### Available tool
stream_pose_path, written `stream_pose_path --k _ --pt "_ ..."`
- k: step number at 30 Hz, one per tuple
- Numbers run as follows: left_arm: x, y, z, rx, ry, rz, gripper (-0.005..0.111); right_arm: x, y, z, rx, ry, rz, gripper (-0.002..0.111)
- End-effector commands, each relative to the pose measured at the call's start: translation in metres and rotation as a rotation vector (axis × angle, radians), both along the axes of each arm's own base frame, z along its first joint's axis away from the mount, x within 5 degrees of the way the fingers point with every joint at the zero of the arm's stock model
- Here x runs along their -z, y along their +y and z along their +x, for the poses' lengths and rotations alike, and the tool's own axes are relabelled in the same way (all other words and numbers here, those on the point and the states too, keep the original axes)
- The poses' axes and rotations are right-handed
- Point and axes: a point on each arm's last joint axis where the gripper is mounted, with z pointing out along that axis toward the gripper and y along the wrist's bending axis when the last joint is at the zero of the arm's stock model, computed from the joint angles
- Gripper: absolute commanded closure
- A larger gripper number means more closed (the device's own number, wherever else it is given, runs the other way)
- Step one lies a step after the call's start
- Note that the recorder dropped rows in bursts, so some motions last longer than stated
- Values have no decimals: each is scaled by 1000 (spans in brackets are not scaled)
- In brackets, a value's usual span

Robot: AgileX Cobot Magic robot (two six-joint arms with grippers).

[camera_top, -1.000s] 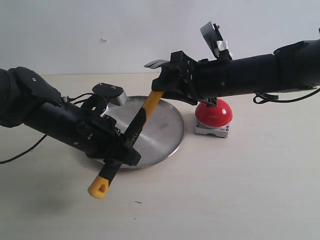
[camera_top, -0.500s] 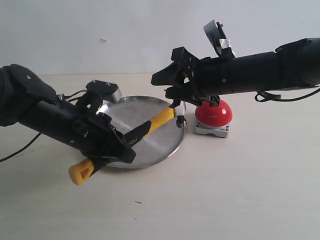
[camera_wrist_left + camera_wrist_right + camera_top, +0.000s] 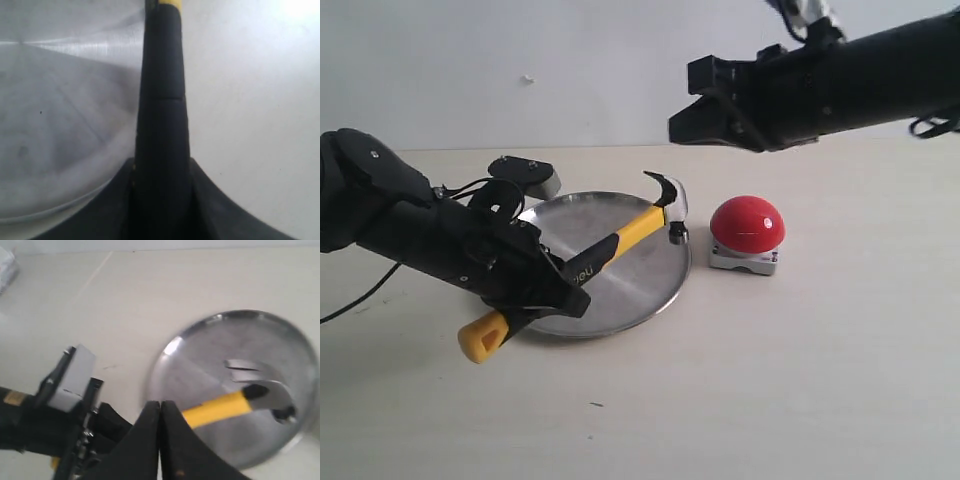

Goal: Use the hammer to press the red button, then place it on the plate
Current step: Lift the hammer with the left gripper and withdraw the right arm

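The left gripper (image 3: 555, 290), at centre-left of the exterior frame, is clamped on the black grip of the hammer (image 3: 620, 238); the left wrist view shows its jaws tight against both sides of the handle (image 3: 161, 125). The hammer slants up to the right across the plate (image 3: 640, 290). Its yellow loop end juts past the plate's lower-left rim, and its steel head sits over the right rim, just beside the red button (image 3: 747, 222) – whether the head touches the metal I cannot tell. The right gripper (image 3: 682, 122), upper right, has its fingers (image 3: 152, 412) pressed together on nothing, well apart from the button below. Bare tabletop (image 3: 770, 400) runs along the bottom and right of the frame.
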Motion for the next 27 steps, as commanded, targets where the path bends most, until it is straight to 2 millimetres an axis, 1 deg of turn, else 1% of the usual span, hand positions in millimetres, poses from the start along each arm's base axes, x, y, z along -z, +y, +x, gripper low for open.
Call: stream_pose_path --k 1,2,4,5,6,8,11,15,18,22,26,27 --pt "-30 1 1 -47 -84 -60 107 -24 -34 -40 132 -168 -247 108" --pt "-34 1 0 -47 -96 -67 107 -29 -42 -51 182 -214 -267 108" --pt "-45 3 -3 -46 -125 -83 107 -32 -60 -76 305 -301 -287 108" --pt "-51 4 -4 -46 -139 -91 107 -33 -66 -86 343 -341 -284 108" --pt "-56 5 -6 -50 -148 -101 107 -34 -74 -101 383 -394 -276 108" --pt "-64 9 -10 -71 -180 -111 107 -34 -83 -123 424 -454 -257 108" --pt "-74 16 -19 -108 -216 -128 107 -26 -93 -151 457 -513 -236 108" --pt "-82 28 -34 -182 -255 -160 107 -15 -103 -183 488 -583 -206 108" --pt "-89 34 -45 -189 -275 -183 107 -2 -110 -200 508 -620 -190 108" --pt "-96 39 -56 -217 -272 -232 107 12 -113 -213 505 -622 -173 108" --pt "-99 33 -66 -194 -294 -255 107 21 -114 -221 508 -609 -146 108" --pt "-100 28 -70 -193 -291 -273 107 27 -114 -224 505 -605 -147 108"
